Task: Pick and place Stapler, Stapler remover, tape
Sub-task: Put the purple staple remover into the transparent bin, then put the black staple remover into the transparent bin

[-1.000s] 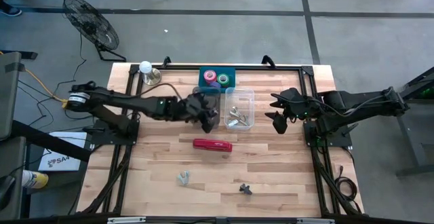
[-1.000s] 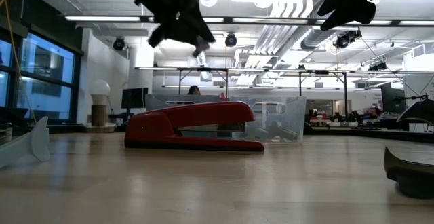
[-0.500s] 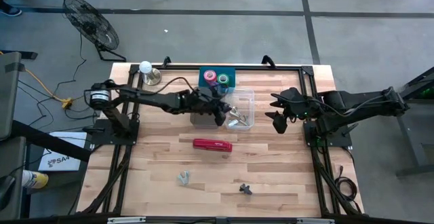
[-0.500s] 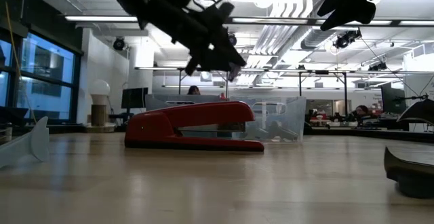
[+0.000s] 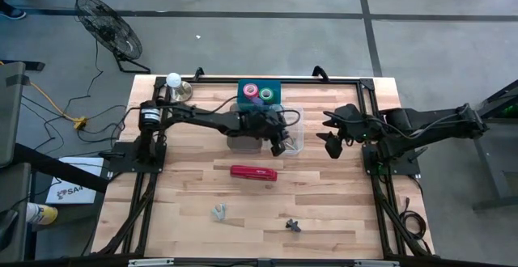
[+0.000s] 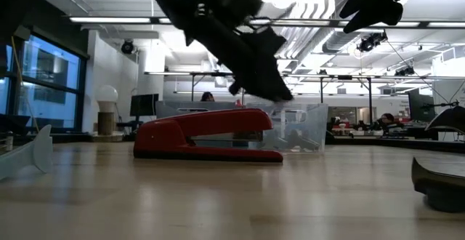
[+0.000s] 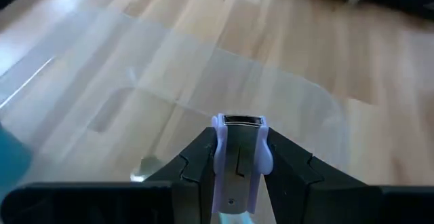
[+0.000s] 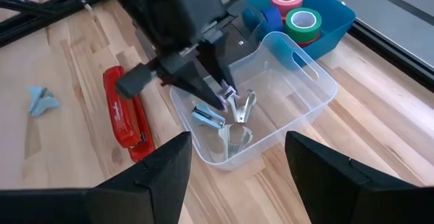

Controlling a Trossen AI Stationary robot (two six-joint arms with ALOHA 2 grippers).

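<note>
My left gripper [image 5: 279, 144] hangs over the clear bin [image 5: 290, 120], shut on a lavender stapler remover [image 7: 237, 159], which also shows in the right wrist view [image 8: 228, 92]. The red stapler [image 5: 253, 172] lies flat on the wood, nearer the table's near edge than the bin. Pink and green tape rolls [image 8: 302, 22] sit in a teal tray [image 5: 272, 84] behind the bin. My right gripper [image 5: 333, 141] hovers open at the table's right side, touching nothing. My left gripper pinches the lavender stapler remover's body [image 7: 239, 183] between its two fingers [image 7: 196, 173]. The remover's squared end [image 7: 239, 121] sticks out past the fingertips. The fingers slant down from the table's left. The remover is lifted clear, above the bin's open top.
The bin holds several metal stapler removers [image 8: 230, 125]. A pale remover [image 5: 219, 212] and a dark one [image 5: 295, 226] lie loose near the table's near edge. A lamp with a white bulb [image 5: 175, 84] stands at the far left corner. Black frame rails run along the table's sides.
My left gripper has swung toward the table's right edge and sunk, from beside the bin's left wall to over its middle. It has rolled on the way. The lavender remover has stayed between its fingers.
</note>
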